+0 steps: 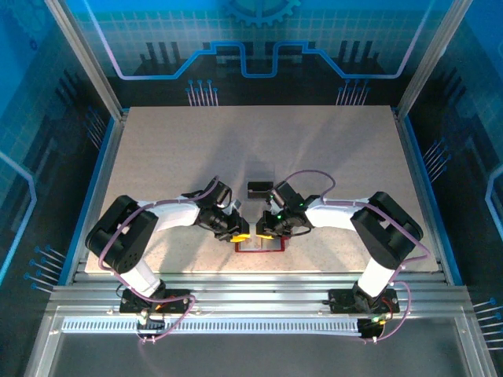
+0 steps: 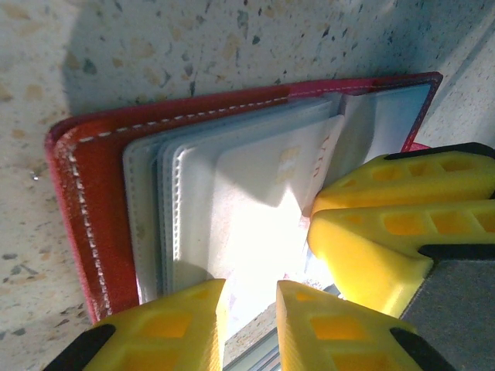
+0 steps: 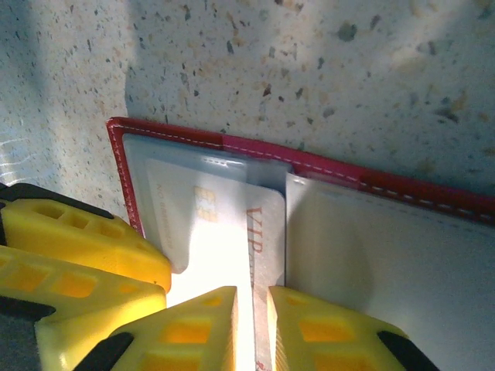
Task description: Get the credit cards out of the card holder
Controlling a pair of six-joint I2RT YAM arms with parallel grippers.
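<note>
The red card holder [image 1: 259, 250] lies open at the table's near edge, under both grippers. Its red cover [image 2: 93, 216] frames pale grey pockets [image 2: 193, 209]. A silvery credit card [image 3: 267, 232] with a chip and "VIP" lettering sticks partly out of the left pocket [image 3: 155, 193]; it shows faintly through a pocket [image 2: 290, 158] in the left wrist view. My right gripper [image 3: 252, 297] has its fingers a narrow gap apart, tips down on that card's face. My left gripper [image 2: 249, 297] stands a little open over the pockets' near edge. The right gripper [image 2: 312, 218] comes in from the right there.
A small dark box [image 1: 259, 188] sits on the table just behind the two grippers. The metal rail [image 1: 251, 287] runs along the near edge, right beside the holder. Speckled tabletop [image 1: 259, 141] stretches beyond.
</note>
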